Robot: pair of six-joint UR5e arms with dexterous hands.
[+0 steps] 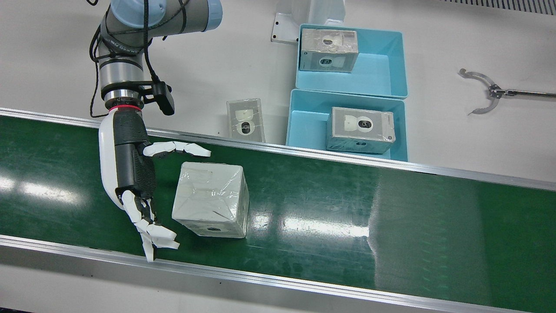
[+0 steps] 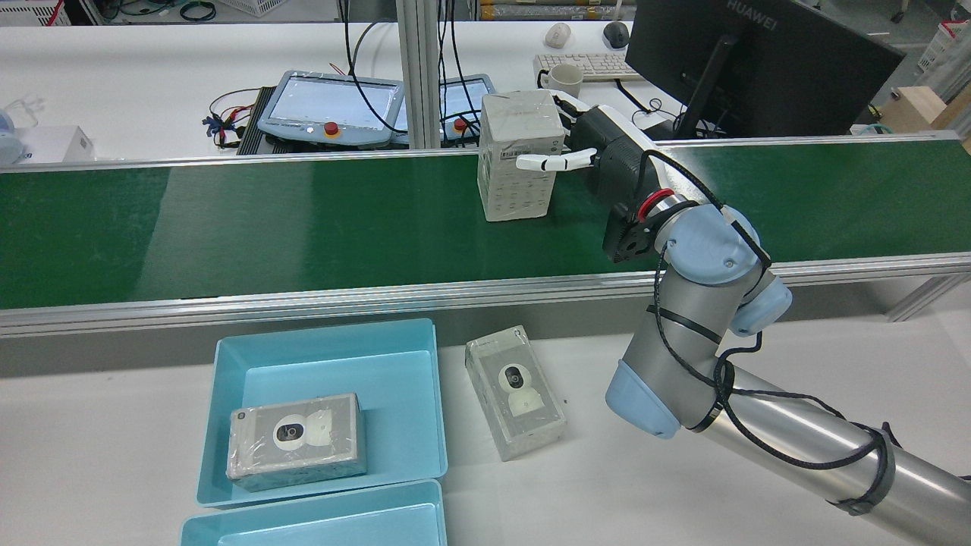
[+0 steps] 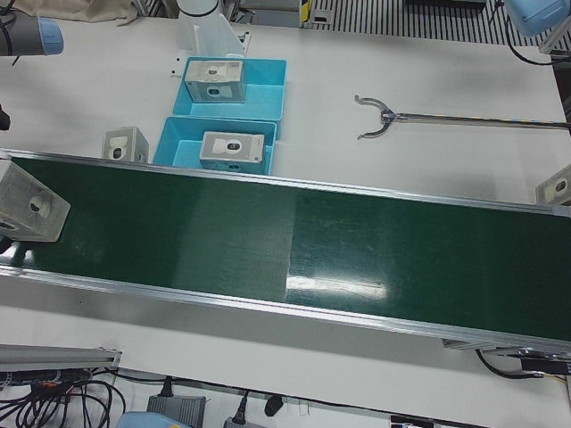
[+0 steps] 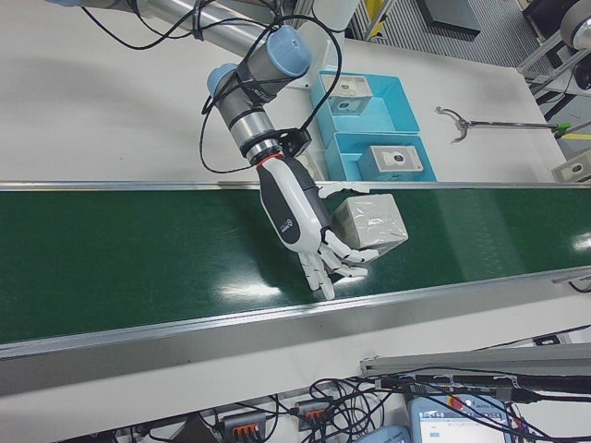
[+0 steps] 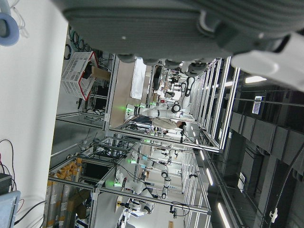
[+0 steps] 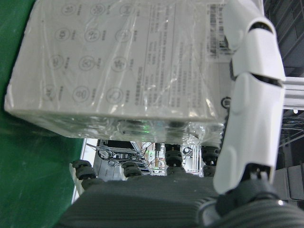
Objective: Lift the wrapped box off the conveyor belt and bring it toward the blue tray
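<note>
Conveyor belt [image 1: 325, 208], green and glossy, runs across centre frame in the front view. 2 blue trays sit above its far rail at upper centre-right: nearer blue tray [image 1: 304, 126] and farther tray [image 1: 391, 74], each with 1 wrapped carton already inside. Another wrapped carton [image 1: 246, 119] lies on the white table just left of the trays.

Wrapped box [image 1: 211, 199] stands on the belt at centre-left, upright, roughly cube-shaped, white card under clear shrink film. Right hand [image 1: 130, 174] is just left of it, spread wide: thumb [image 1: 178, 149] reaches over the far upper edge, fingers [image 1: 152, 230] hang by the near lower corner. Rear view shows 1 finger against the side face; right hand view shows the box close to the palm, but no closed grip yet, box not lifted.

Handling judgement: stiff, probably light; film is wrinkled and shiny, so slippery. Best hold looks like 2 opposite flat faces, thumb on 1 and fingers on the other, low enough to stop tipping. Corners could crush.

Left hand [image 5: 190, 23] holds nothing visible in its own camera; fingers mostly out of frame, so I cannot tell its spread.
</note>
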